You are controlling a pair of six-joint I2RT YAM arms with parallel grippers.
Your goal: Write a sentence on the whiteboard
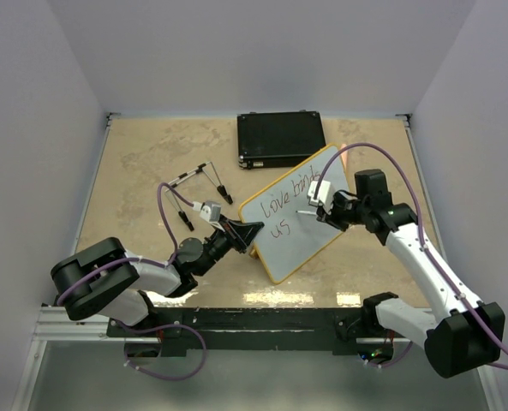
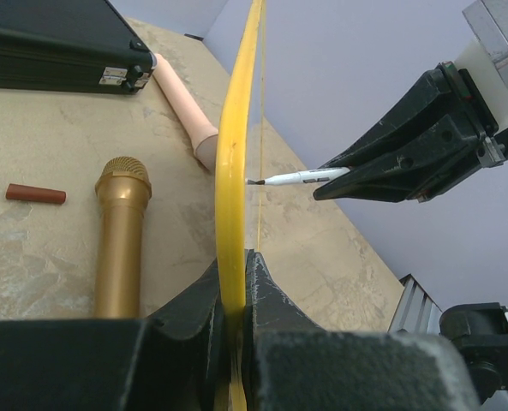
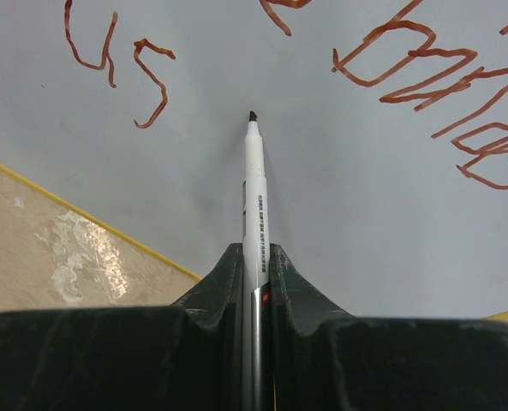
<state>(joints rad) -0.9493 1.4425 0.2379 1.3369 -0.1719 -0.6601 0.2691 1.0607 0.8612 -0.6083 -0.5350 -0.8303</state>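
The whiteboard (image 1: 298,235), with its yellow frame (image 2: 233,154), is held tilted up off the table. My left gripper (image 1: 252,229) is shut on its left edge, with the jaws (image 2: 236,282) pinching the frame. The sentence (image 1: 289,199) reads "Love binds" with "us" (image 3: 116,60) below, in reddish-brown ink. My right gripper (image 1: 324,212) is shut on a white marker (image 3: 255,188). The marker's dark tip (image 3: 253,116) points at the bare face to the right of "us". I cannot tell whether it touches the face.
A black case (image 1: 281,139) lies behind the board. Thin rods with black tips (image 1: 198,184) lie to the left. Beneath the board are a gold microphone (image 2: 121,240), a small red cap (image 2: 35,193) and a pink cylinder (image 2: 185,103).
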